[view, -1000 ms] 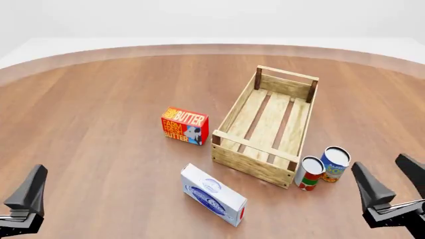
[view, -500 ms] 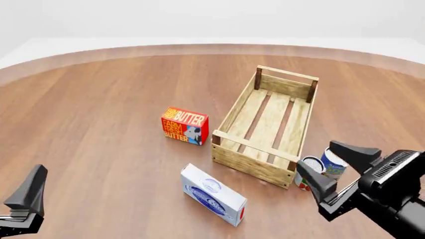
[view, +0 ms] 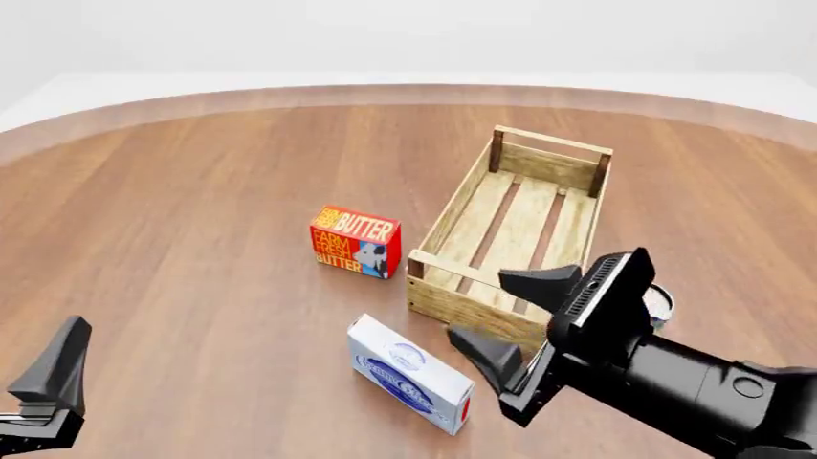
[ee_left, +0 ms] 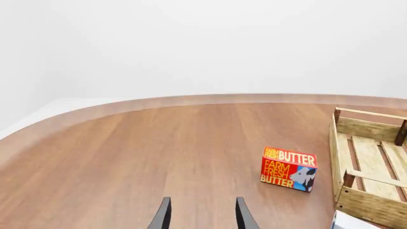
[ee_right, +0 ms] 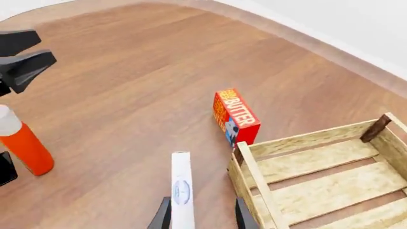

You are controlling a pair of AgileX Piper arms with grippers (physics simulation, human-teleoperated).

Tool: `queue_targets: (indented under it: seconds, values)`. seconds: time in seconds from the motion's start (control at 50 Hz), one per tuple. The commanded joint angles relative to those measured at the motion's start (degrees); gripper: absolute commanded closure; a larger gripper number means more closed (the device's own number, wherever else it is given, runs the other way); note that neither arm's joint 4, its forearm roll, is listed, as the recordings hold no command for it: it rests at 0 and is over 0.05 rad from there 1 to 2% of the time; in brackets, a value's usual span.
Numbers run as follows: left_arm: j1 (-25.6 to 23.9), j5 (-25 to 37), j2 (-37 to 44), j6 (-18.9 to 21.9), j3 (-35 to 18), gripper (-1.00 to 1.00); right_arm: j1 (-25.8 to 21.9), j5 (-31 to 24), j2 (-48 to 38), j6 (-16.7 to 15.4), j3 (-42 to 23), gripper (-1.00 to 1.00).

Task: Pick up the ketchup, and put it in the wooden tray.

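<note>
The ketchup (ee_right: 23,143), a red-orange bottle with a white cap, stands upright on the table; only the right wrist view shows it, and the front view does not. The wooden tray (view: 550,159) lies right of centre, its slatted floor bare, also seen as the tray (ee_right: 299,141) and the tray (ee_left: 365,206). My right gripper (view: 475,306) hovers open at the tray's near left corner, above the white box, far from the ketchup. My left gripper (view: 45,400) sits low at the front left, open (ee_left: 202,217), holding nothing.
A red butter box (view: 355,241) stands left of the tray. A white box (view: 408,373) lies under my right gripper (ee_right: 202,217). A can's top (view: 660,301) peeks out behind the right arm. The left gripper (ee_right: 45,45) shows beyond the ketchup.
My right arm has swung from the front right corner leftward over the cans to the tray's near end, now covering them. The left arm has not moved.
</note>
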State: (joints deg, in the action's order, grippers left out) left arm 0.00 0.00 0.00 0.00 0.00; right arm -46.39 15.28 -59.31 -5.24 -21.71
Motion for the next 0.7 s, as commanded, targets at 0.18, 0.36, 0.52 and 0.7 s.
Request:
queue_targets:
  seconds: [0.18,0.36,0.52,0.7]
  values:
    - [0.0,0.0,0.0,0.0,0.0,-1.0,-12.28,0.37,-16.56,6.47,-11.92,-1.0]
    - [0.0,0.0,0.0,0.0,0.0,-1.0,-15.73,-1.28,-20.49,5.0,-16.7,-1.0]
    - [0.0,0.0,0.0,0.0,0.0,-1.0,-19.81,-2.08,-25.19,4.75,-21.32,-1.0]
    - [0.0,0.0,0.0,0.0,0.0,-1.0,-22.89,-2.81,-29.44,4.28,-25.56,-1.0]
